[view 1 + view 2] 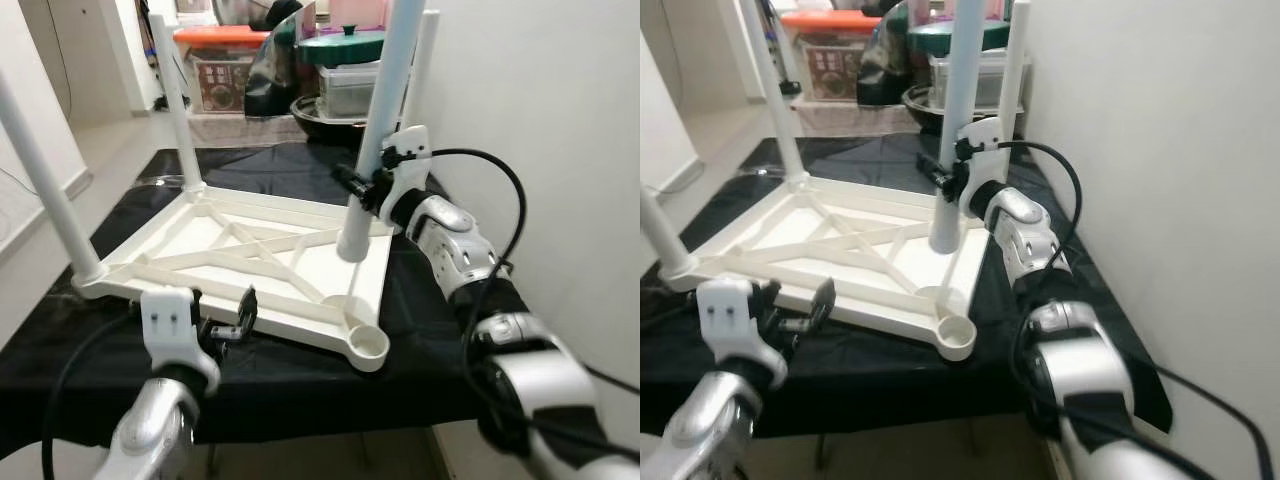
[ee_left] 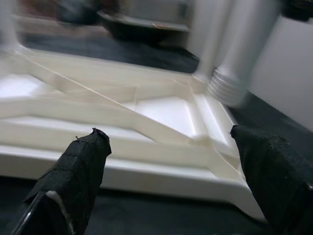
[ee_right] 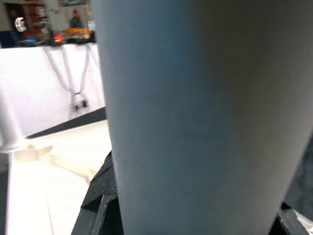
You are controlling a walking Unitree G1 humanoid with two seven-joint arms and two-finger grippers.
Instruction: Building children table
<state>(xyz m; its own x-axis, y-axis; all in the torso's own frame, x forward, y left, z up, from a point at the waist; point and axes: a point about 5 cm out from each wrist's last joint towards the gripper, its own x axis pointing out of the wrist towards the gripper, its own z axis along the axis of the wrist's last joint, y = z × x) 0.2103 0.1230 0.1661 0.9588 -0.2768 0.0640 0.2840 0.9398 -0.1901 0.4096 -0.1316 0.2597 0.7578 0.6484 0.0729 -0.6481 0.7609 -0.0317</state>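
Three legs already stand upright in the corners of the upturned white tabletop (image 1: 250, 255), which lies on a black cloth (image 1: 420, 330) over a bench. The fourth leg (image 1: 378, 120) is in the right gripper (image 1: 368, 188), whose fingers are closed around its shaft; the right wrist view has the pale tube pressed between the black pads. The leg hangs almost vertical, its threaded lower end just above the tabletop's right-hand edge. The empty socket (image 1: 367, 346) sits at the near right corner, closer to the robot than the leg's tip, so the leg must come back toward the robot and down, long axis kept upright. The left gripper (image 1: 228, 318) is moving just off the tabletop's near edge with fingers spread wide, holding nothing, well placed to steady the frame.
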